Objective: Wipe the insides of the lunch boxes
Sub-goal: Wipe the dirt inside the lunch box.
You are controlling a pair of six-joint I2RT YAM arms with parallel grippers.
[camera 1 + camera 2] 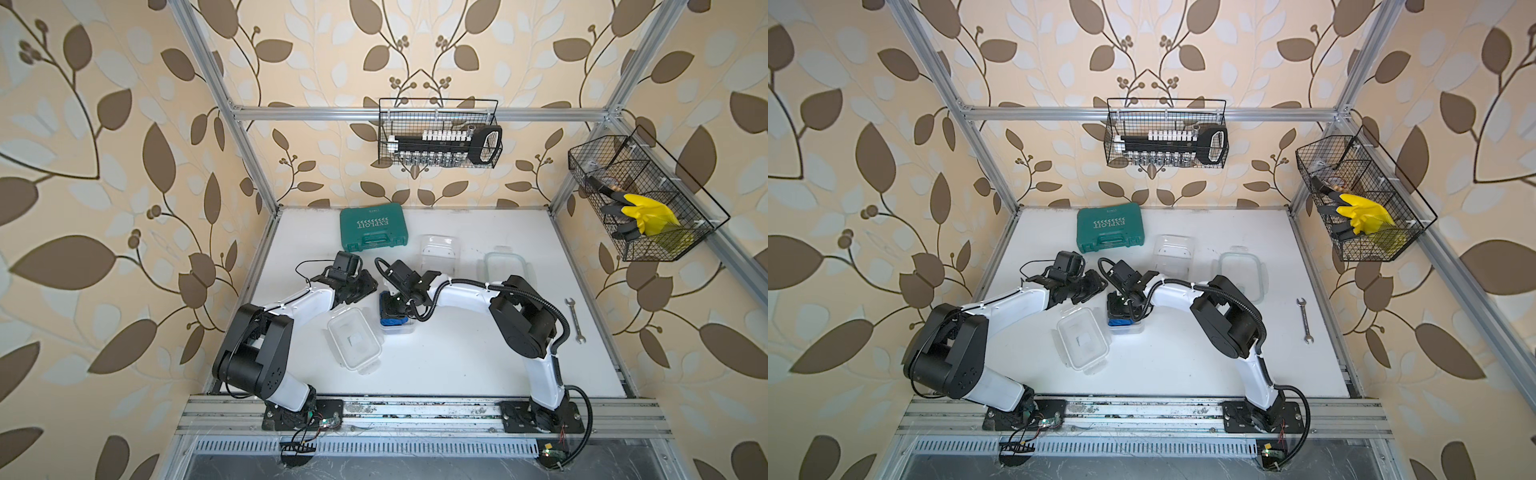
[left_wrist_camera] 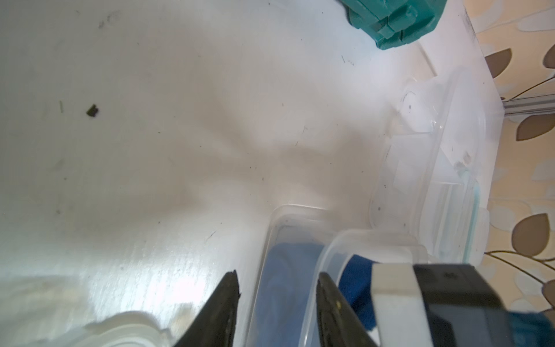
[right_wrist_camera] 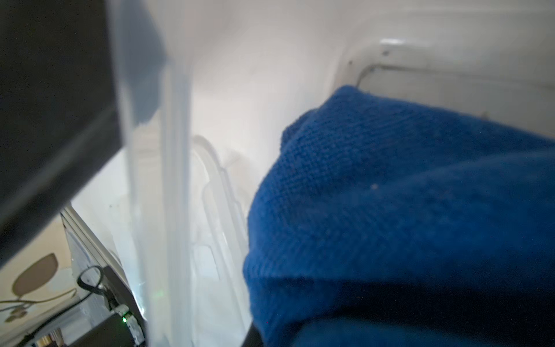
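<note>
Now: right tool (image 1: 392,308) clamps blue cloth (image 3: 390,210) inside lunch box (image 1: 401,330); left tool (image 2: 279,285) half-open astride its wall; press cloth into corners.

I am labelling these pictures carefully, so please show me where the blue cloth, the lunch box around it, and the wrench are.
blue cloth (image 3: 405,210): right wrist view, middle of the bunched fabric.
lunch box (image 1: 399,330): a top view, its clear near wall.
wrench (image 1: 574,320): a top view, middle of its shaft.
</note>
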